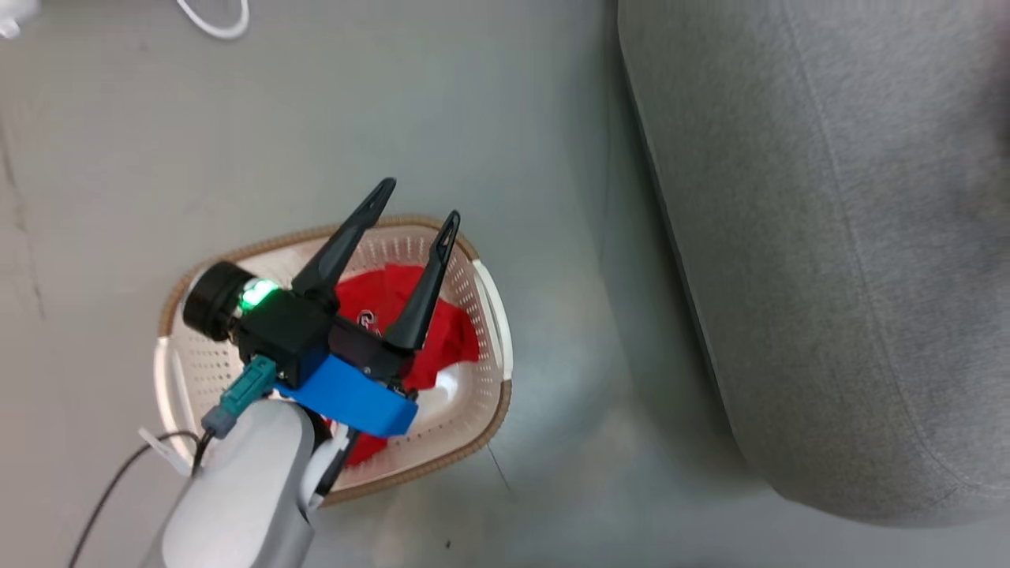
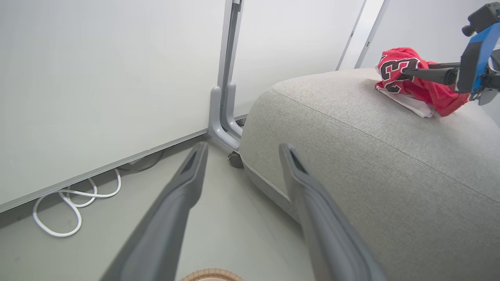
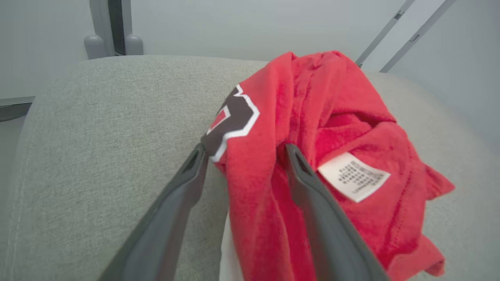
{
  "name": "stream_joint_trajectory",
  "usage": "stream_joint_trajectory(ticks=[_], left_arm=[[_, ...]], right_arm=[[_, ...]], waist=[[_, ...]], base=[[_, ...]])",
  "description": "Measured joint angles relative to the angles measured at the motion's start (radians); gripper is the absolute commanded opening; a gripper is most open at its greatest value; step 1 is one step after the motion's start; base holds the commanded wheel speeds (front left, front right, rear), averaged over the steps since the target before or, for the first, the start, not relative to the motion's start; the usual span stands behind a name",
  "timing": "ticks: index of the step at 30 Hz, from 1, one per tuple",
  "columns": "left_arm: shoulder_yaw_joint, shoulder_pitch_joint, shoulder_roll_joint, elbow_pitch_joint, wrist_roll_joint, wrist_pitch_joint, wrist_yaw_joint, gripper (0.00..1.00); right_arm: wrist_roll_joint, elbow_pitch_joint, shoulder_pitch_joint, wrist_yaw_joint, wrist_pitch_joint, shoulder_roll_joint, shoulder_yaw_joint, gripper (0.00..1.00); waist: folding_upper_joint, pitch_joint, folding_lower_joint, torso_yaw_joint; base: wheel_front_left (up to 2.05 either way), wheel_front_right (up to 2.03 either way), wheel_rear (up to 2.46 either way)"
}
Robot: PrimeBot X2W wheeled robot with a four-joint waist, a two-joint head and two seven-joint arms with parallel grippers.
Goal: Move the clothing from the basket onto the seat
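Note:
The basket [image 1: 481, 315] stands on the floor with red clothing [image 1: 454, 335] bunched inside. My left gripper [image 1: 418, 203] hovers over it, open and holding nothing; in the left wrist view its fingers [image 2: 243, 147] point past the basket rim [image 2: 211, 275] toward the seat [image 2: 351, 156]. A red jersey [image 3: 312, 117] with a dark-and-white number and a white label lies crumpled on the seat [image 3: 97, 117]. My right gripper [image 3: 244, 150] is open there, a fold of the jersey hanging between its spread fingers. The same jersey [image 2: 418, 86] appears far off with that gripper [image 2: 406, 72].
The grey seat [image 1: 828, 237] fills the right side, a strip of bare floor between it and the basket. A white cable [image 2: 74, 203] is coiled along the white wall panel. A grey post [image 2: 224, 97] with a caster stands at the seat's corner.

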Motion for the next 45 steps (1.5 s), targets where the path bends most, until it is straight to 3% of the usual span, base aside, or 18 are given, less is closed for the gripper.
stream_joint_trajectory(ticks=[6, 14, 21, 32, 38, 45], left_arm=[[0.062, 0.104, -0.066, 0.037, -0.024, 0.0, 0.0, 1.0], [0.129, 0.257, -0.117, 0.106, -0.029, 0.0, 0.0, 1.0], [0.197, 0.338, -0.133, 0.135, -0.02, 0.0, 0.003, 1.0], [0.303, 0.428, -0.139, 0.135, 0.007, 0.0, 0.006, 1.0], [0.323, 0.45, -0.143, 0.133, 0.025, 0.0, 0.006, 1.0], [0.343, 0.468, -0.145, 0.119, 0.031, 0.0, 0.006, 1.0]], right_arm=[[-0.024, -0.03, 0.092, 0.0, -0.037, -0.016, 0.066, 1.0], [-0.01, -0.195, 0.302, 0.0, -0.068, 0.06, 0.17, 1.0], [0.041, -0.438, 0.546, 0.0, -0.052, 0.151, 0.219, 1.0], [0.077, -0.787, 0.884, 0.0, 0.044, 0.303, 0.207, 1.0], [0.074, -0.856, 0.97, 0.0, 0.062, 0.356, 0.187, 1.0], [0.051, -0.894, 0.995, 0.0, 0.08, 0.371, 0.195, 1.0]], waist=[[0.0, -0.14, -0.0004, 0.017], [0.0, -0.353, -0.0006, 0.053], [0.0, -0.499, -0.0006, 0.11], [0.0, -0.6, -0.0003, 0.216], [0.0, -0.613, -0.0003, 0.24], [0.0, -0.619, -0.0002, 0.239]], base=[[0.0, 0.0, 0.0], [0.0, 0.0, 0.0], [0.0, 0.0, 0.0], [0.0, 0.0, 0.0], [0.0, 0.0, 0.0], [0.0, 0.0, 0.0]])
